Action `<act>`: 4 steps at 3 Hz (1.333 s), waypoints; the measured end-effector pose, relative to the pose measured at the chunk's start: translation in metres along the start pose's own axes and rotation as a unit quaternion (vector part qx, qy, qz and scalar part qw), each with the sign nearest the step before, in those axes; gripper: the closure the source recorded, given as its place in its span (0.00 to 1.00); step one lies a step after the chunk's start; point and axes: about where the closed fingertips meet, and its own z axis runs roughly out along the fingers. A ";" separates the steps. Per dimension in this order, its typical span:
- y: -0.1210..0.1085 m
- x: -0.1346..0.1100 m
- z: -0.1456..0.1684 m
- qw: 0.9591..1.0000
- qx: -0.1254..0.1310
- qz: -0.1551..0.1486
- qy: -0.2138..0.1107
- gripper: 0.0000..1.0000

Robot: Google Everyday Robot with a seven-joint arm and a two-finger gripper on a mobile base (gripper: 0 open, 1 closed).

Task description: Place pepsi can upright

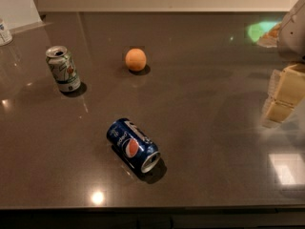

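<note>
Blue pepsi can [133, 145] on side, logo up; hand [284, 97] far right

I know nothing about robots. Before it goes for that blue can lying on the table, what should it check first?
1. Pepsi can in plain view, nothing on it: ok.
2. Pepsi can upright: not ok, it lies on its side.
3. Gripper at the can: not ok, it is at the right edge, well apart.
4. Bare table beside the can to stand it on: ok.
5. Green can and orange apart from the pepsi can: ok.
</note>
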 end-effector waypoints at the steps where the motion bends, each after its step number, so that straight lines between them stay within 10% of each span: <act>1: 0.000 0.000 0.000 1.000 0.000 0.000 0.000 0.00; 2: 0.007 -0.022 0.003 0.998 -0.009 -0.056 -0.011 0.00; 3: 0.019 -0.057 0.012 0.987 -0.023 -0.153 -0.036 0.00; 4: 0.031 -0.088 0.019 0.963 -0.036 -0.261 -0.061 0.00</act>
